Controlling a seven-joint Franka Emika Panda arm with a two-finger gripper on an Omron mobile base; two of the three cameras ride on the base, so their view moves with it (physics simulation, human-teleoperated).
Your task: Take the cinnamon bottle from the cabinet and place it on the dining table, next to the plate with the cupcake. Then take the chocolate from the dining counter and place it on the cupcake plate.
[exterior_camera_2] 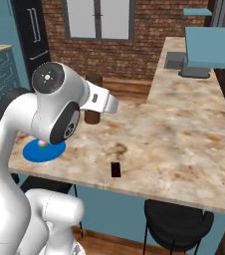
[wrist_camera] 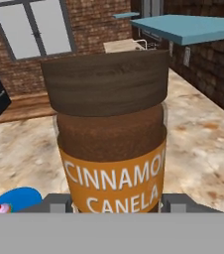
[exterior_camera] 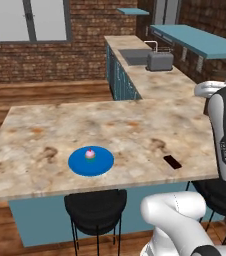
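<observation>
Gripping the cinnamon bottle (wrist_camera: 111, 134), the gripper (wrist_camera: 115, 204) has a grey finger pressed to each side of the jar near its base in the hand view, so it is closed on it. The bottle stands upright in the grasp, with a dark wooden lid above brown powder and an orange label reading CINNAMON CANELA. From the right base view the bottle (exterior_camera_2: 91, 115) shows as a brown jar just past the white wrist, held above the marble dining table (exterior_camera_2: 184, 144). Below and to the left in the hand view lies the edge of the blue plate (wrist_camera: 16, 199) with the cupcake (wrist_camera: 1, 208) on it. In the left base view the plate (exterior_camera: 91, 161) sits near the front edge of the table, the pink-topped cupcake (exterior_camera: 89, 154) at its middle. The chocolate (exterior_camera: 172, 161), a small dark bar, lies flat on the same surface, well apart from the plate toward the right. Farther back, a toaster (exterior_camera: 159, 61) stands on the counter beside a sink (exterior_camera: 135, 55).
</observation>
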